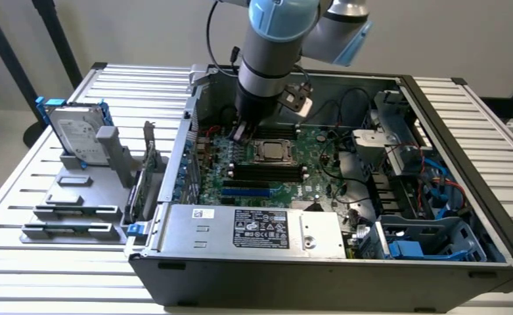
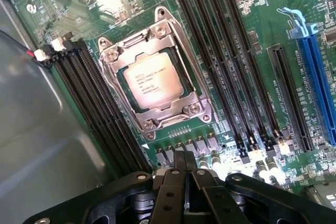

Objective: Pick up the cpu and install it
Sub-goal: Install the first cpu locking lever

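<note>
Now the cpu (image 2: 151, 83) sits flat in its shiny metal socket (image 2: 155, 74) on the green board (image 2: 262, 30), near the middle of the wrist view. Long black slots (image 2: 226, 61) lie on both sides. The gripper (image 2: 185, 174) hangs just beside the socket, jaws pressed together, holding nothing.

A lab: open computer case (image 1: 326, 262) on a slatted metal table (image 1: 46, 262).
</note>
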`<state>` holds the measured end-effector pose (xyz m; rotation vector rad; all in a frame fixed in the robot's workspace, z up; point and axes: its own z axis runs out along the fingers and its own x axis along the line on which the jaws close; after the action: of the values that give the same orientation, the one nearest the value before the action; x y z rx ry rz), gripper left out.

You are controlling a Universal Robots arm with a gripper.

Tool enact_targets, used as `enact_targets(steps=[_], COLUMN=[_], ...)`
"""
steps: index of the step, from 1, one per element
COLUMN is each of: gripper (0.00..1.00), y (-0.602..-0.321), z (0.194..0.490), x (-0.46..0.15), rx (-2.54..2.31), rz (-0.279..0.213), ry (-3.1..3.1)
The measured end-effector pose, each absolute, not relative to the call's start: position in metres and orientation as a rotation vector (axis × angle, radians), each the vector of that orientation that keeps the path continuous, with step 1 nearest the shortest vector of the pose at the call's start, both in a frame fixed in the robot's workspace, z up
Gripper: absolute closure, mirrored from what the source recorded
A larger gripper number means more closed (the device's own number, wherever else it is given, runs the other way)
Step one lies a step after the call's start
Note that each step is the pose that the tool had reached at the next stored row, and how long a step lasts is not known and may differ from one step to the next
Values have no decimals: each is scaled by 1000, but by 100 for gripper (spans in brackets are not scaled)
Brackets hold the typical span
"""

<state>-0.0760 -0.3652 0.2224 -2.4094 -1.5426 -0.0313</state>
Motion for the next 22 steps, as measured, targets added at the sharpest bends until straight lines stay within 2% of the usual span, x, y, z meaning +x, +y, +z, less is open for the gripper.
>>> enact_targets(steps=[5, 11, 22], gripper=[89, 89, 89], y=[-360, -351, -341], z=[222, 222, 220], x=[-76, -76, -76], rx=[-2382, -2367, -2284], rz=[-30, -55, -20], ry=[-1599, -1663, -1811])
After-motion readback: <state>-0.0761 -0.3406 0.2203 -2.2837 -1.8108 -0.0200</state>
